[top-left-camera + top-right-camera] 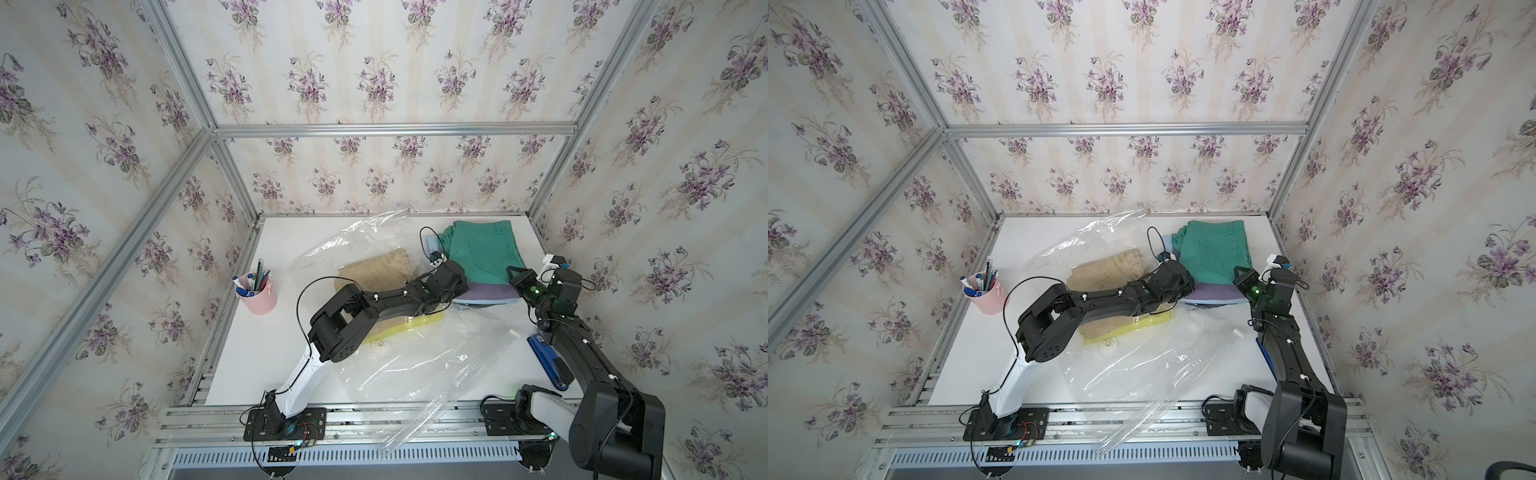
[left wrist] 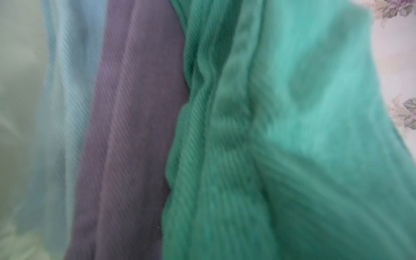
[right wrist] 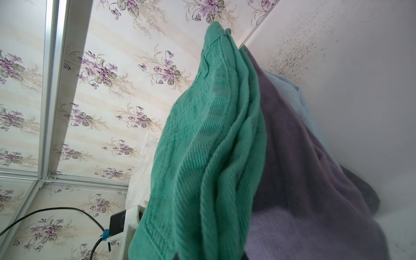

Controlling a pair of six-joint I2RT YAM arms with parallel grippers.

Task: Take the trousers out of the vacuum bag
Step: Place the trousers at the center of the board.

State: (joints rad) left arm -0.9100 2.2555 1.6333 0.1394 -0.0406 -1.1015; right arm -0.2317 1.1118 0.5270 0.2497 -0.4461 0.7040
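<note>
Folded trousers are stacked at the table's back right. The teal green pair (image 1: pixel 484 249) (image 1: pixel 1219 249) lies on top, over purple (image 1: pixel 486 291), light blue (image 3: pixel 290 90) and dark grey (image 3: pixel 360 186) pairs. My left gripper (image 1: pixel 464 277) is shut at the teal pair's near left corner. My right gripper (image 1: pixel 512 272) is shut on its near right corner. Teal cloth (image 2: pixel 292 135) (image 3: pixel 202 157) shows in both wrist views and hides the fingers. Khaki (image 1: pixel 378 270) and yellow (image 1: pixel 415 326) trousers lie inside the clear vacuum bag (image 1: pixel 415 365), under my left arm.
A pink cup of pens (image 1: pixel 257 293) stands at the table's left. A blue stapler-like tool (image 1: pixel 548 361) lies beside my right arm. The bag's loose end hangs over the front rail (image 1: pixel 374 415). Papered walls close in on the left, back and right.
</note>
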